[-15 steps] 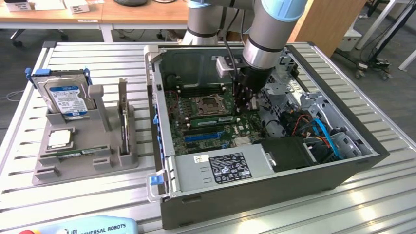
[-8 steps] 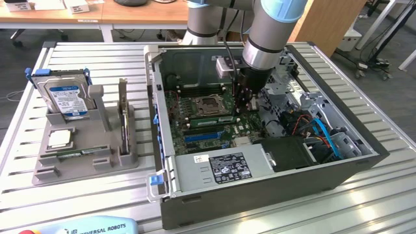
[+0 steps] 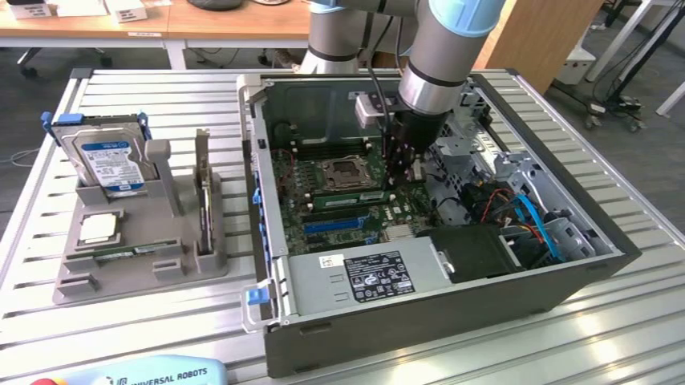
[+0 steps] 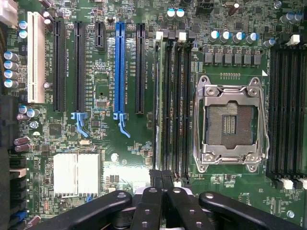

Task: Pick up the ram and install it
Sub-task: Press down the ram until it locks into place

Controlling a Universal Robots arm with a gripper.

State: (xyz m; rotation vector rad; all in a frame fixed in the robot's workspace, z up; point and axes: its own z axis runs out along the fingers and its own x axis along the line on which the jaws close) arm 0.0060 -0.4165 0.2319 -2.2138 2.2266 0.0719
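Observation:
A slim green ram (image 3: 345,195) stands in the slots beside the empty processor socket (image 3: 345,170) inside the open computer case. In the wrist view it shows edge-on as a thin strip (image 4: 158,105) in the outermost slot beside the socket (image 4: 230,124). My gripper (image 3: 412,172) hangs low inside the case, just past one end of that ram. Its black fingers (image 4: 156,178) are pressed together at the end of the slot row, so the gripper (image 4: 162,176) is shut with nothing between them. Another green stick (image 3: 115,253) lies in the grey holder.
The grey holder (image 3: 139,273) on the exterior view's left also carries a blue-labelled hard drive (image 3: 107,160) and a square silver processor chip (image 3: 96,228). Case walls (image 3: 260,160), a power supply (image 3: 370,277) and cables (image 3: 530,216) ring the motherboard. Blue and black expansion slots (image 4: 119,72) lie beside the memory slots.

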